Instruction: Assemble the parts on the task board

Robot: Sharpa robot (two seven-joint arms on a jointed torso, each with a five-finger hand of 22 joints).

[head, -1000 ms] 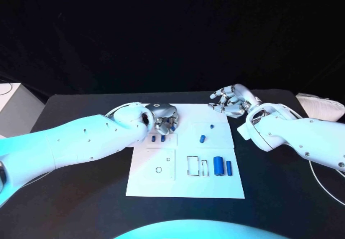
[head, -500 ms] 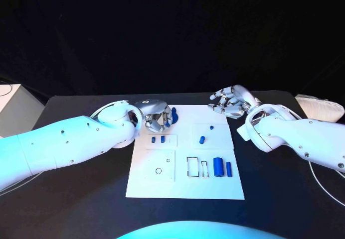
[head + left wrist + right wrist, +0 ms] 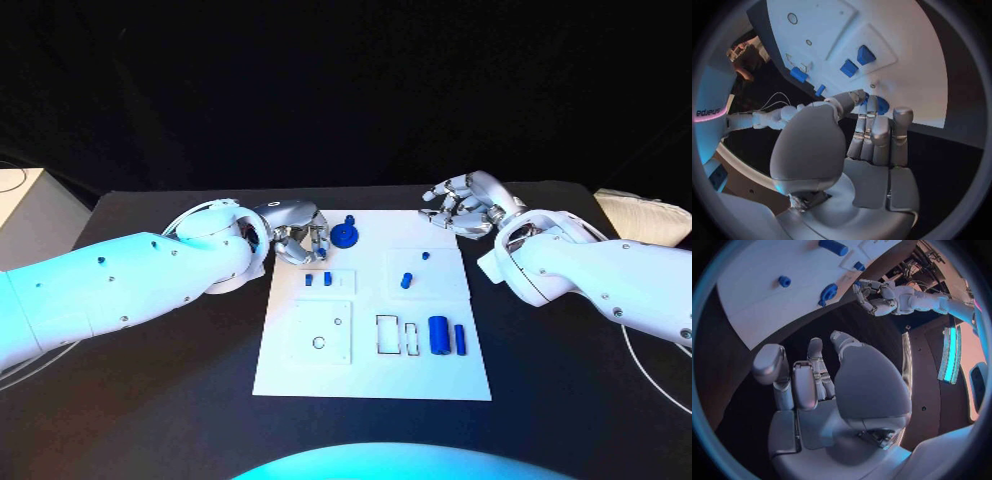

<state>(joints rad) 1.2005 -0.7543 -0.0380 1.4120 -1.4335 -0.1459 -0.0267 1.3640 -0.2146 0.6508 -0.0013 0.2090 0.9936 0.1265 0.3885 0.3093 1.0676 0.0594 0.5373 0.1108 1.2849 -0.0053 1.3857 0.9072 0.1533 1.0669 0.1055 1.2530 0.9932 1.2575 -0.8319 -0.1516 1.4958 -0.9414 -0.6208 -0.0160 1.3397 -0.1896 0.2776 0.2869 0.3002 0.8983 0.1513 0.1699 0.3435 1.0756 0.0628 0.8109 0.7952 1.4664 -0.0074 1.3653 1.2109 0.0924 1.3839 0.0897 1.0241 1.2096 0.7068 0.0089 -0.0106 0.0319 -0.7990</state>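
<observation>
Left hand (image 3: pixel 296 238) sits at the far left corner of the white board (image 3: pixel 372 372), fingers pinching a small blue part (image 3: pixel 345 235). Two small blue parts (image 3: pixel 319 279) lie just nearer on the board, likely waiting their turn. Further right, longer blue pieces (image 3: pixel 446 335) lie beside a rectangular slot. Right hand (image 3: pixel 464 208) hovers off the far right corner, fingers loosely curled, holding nothing, seemingly keeping clear.
</observation>
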